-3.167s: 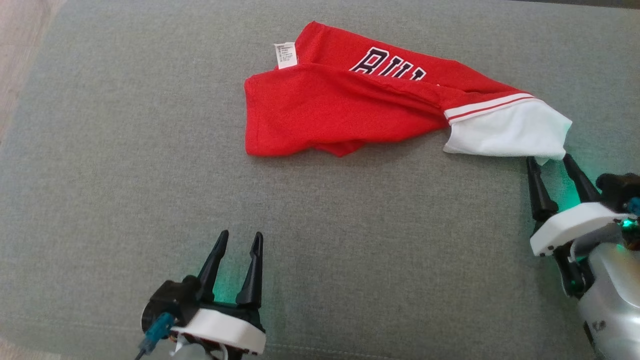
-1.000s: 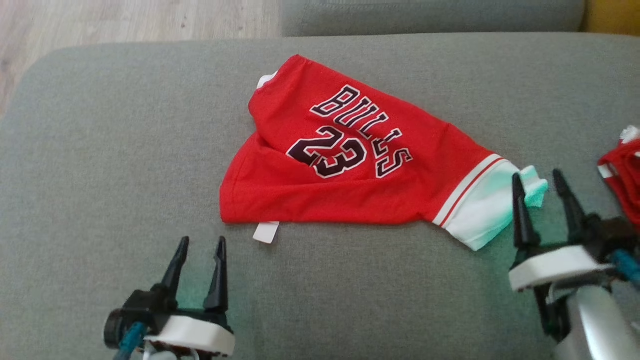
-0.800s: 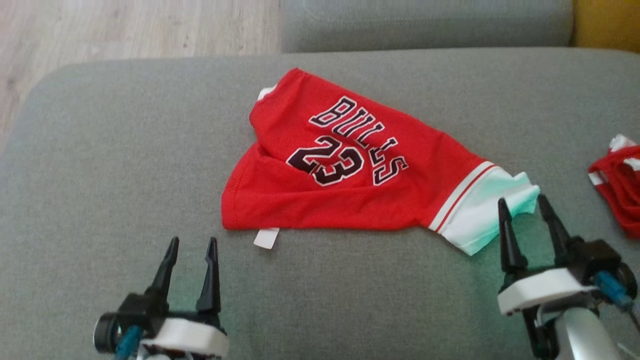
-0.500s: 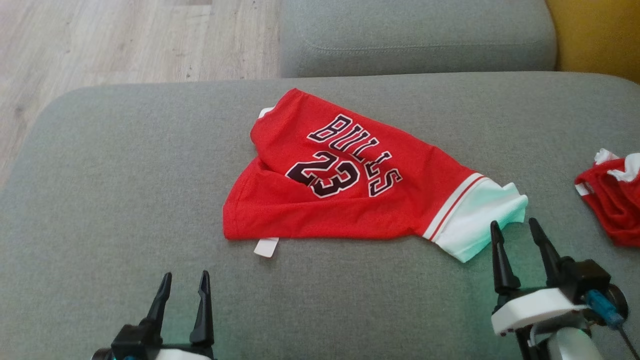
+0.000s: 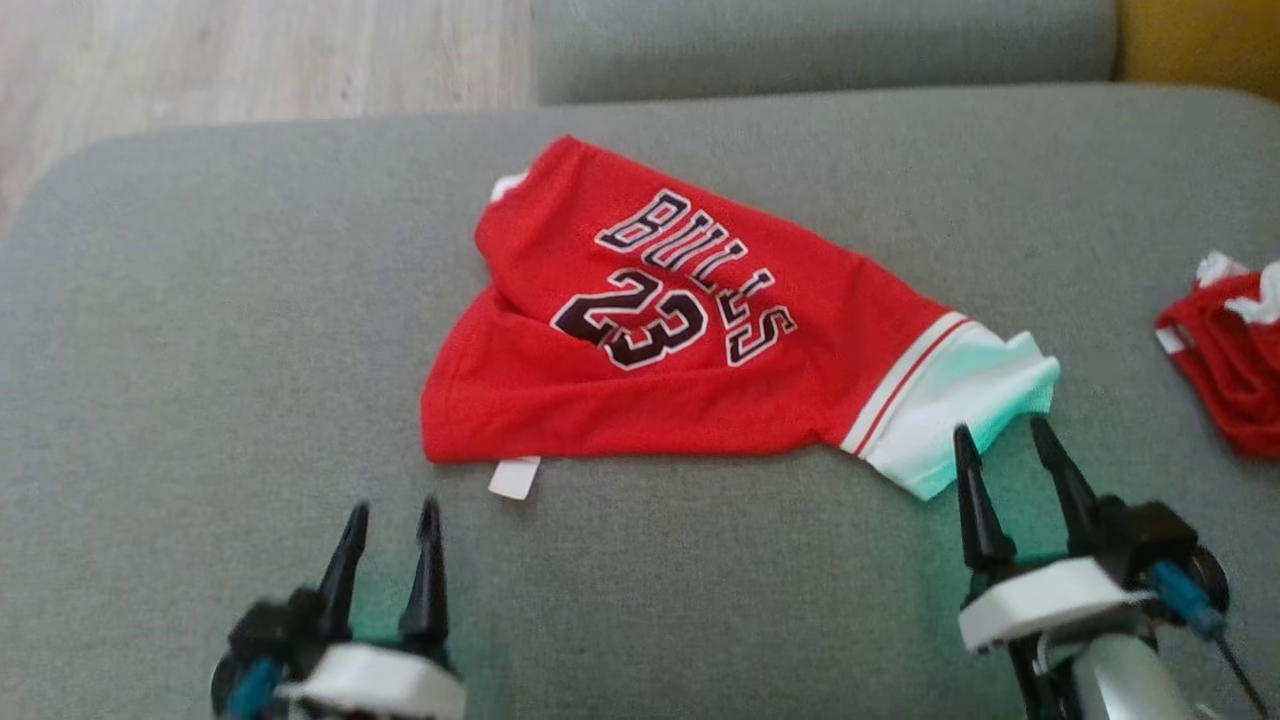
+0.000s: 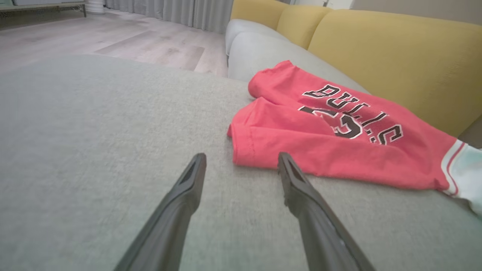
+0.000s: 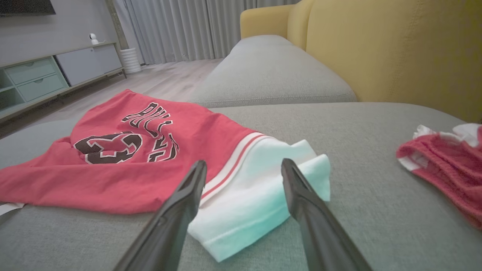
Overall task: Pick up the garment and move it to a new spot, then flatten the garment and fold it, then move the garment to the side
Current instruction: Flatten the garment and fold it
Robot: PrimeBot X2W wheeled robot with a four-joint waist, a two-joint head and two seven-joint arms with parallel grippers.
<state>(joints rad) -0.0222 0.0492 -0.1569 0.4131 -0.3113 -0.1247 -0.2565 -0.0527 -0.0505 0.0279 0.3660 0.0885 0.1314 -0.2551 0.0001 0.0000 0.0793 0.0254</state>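
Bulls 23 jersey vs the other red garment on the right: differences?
Pose: the Bulls jersey lies spread out, nearly flat; the second red garment is bunched up.
Place: the jersey is mid-cushion; the second garment sits at the head view's right edge, partly cut off.
Print: the jersey shows BULLS 23; the other shows none.
Both are red with white trim, on the grey sofa cushion.

Garment [image 5: 700, 360] — "BULLS", "23".
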